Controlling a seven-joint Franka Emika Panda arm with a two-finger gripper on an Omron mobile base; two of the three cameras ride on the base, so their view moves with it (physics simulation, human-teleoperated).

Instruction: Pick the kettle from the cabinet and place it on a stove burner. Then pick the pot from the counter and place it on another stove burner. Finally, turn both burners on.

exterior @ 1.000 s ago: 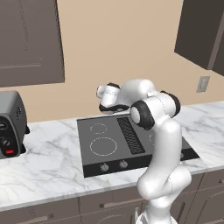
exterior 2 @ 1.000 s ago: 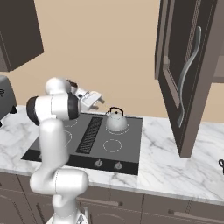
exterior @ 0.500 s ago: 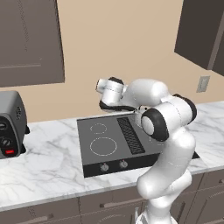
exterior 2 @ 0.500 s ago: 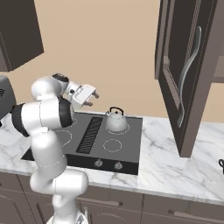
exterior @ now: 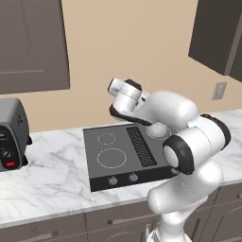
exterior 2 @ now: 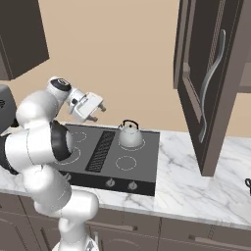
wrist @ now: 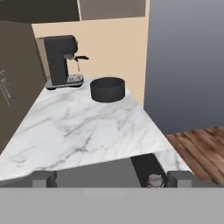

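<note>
Hand view looks along the bench [wrist: 83, 131] toward its far end, with the pot [wrist: 107, 89] resting there, just beside a black coffee machine [wrist: 61, 61] that occupies the far corner. Pot lidless, dark, upright, nothing touching it. Cooktop front edge and one knob [wrist: 154, 179] show at the near bottom, between the two finger tips.

Right base view puts the kettle [exterior 2: 129, 135] already on the back burner of the cooktop [exterior 2: 142, 169] nearest the open cabinet [exterior 2: 203, 83], upright, handle arched over the top. Gripper [exterior 2: 100, 113] hangs in the air above the cooktop's far-left area, well apart from the kettle, jaws spread wide and holding nothing. Left base view shows the arm folded over the cooktop, wrist turned sideways, a toaster [exterior: 12, 134] on the bench's left end.

Judged stage: kettle placed, pot pickup next, burners not yet on.

Risks from here:
- Long reach toward the pot; may need the base to drive, or the arm stretches to its limit.
- Coffee machine just beside the pot, so a wide approach could clip it.
- Thin rim and small loop handles leave little to pinch; an off-centre grip could tilt or drop the pot.
- Carrying back over the cooktop could knock the kettle if the free burner chosen lies next to it.
</note>
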